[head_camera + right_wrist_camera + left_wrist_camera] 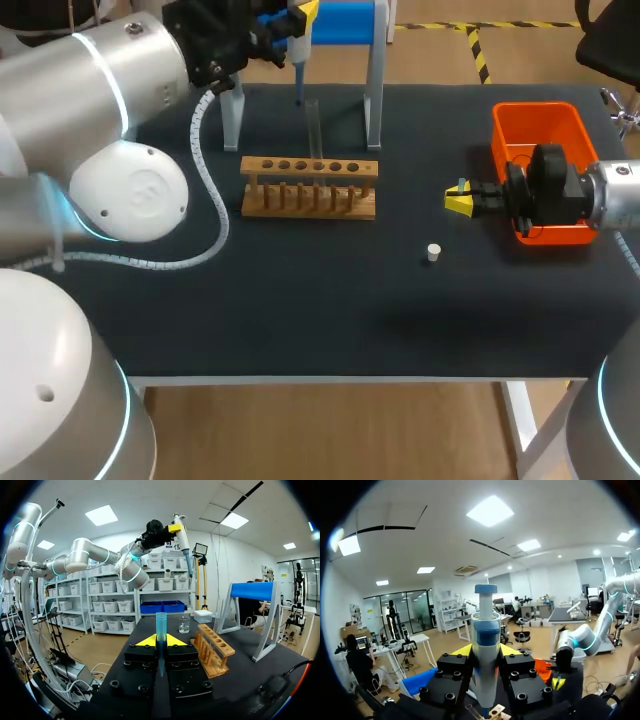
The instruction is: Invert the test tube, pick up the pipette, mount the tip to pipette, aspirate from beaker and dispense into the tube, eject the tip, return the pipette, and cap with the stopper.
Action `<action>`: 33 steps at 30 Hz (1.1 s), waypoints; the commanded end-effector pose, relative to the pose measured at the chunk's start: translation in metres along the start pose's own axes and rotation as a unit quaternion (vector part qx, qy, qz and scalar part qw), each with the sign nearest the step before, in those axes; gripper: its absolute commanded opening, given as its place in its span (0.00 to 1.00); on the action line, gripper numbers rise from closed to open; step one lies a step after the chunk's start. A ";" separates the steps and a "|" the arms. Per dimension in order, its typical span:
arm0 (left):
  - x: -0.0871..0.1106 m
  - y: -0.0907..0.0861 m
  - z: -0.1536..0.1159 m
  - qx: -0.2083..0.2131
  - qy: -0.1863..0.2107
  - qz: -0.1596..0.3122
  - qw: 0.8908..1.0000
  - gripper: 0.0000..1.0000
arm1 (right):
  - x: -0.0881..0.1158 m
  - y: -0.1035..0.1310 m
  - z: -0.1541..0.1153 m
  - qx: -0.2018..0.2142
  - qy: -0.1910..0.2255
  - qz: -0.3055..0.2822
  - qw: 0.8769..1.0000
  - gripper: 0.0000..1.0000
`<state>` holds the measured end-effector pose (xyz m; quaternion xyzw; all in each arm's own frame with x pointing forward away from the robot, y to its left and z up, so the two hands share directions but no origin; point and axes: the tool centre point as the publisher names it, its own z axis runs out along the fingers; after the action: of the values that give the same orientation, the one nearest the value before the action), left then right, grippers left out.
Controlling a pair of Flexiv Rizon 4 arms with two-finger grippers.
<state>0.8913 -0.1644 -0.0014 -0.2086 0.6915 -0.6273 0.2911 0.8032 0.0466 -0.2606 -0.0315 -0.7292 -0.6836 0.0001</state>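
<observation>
I am working with two claws, and each one is gripping one thing. My left claw [486, 651] is pinching the one pipette [485, 630] between its two yellow-tipped fingers. It is holding the pipette upright over the far side of the table [300, 320]. The pipette's thin shaft is pointing down near the one clear test tube [313, 122], which is standing upright in the single wooden rack [309, 190]. I am counting six holes along the rack's top bar.

My right claw [460, 201] is pinching the one blue pipette tip [161, 622], whose wide open end is sticking up above my fingers. This claw is hanging over the table between the rack and the one orange bin [540, 125], just beside the bin.

One white stopper [433, 253] is lying on the dark tabletop near my right claw, apart from everything else.

One blue-topped pipette stand [345, 22] is standing on two grey legs behind the rack.

One glass beaker [184, 625] is showing in my right wrist view, sitting on the table beyond the rack
</observation>
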 end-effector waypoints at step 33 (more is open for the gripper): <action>0.031 -0.013 0.004 0.007 0.601 -0.046 0.798 0.00 | 0.000 0.000 -0.001 0.000 0.001 0.000 1.000 0.00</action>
<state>0.8726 -0.1950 0.0076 -0.1770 0.7211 -0.6426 0.1891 0.8032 0.0466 -0.2606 -0.0315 -0.7292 -0.6836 0.0001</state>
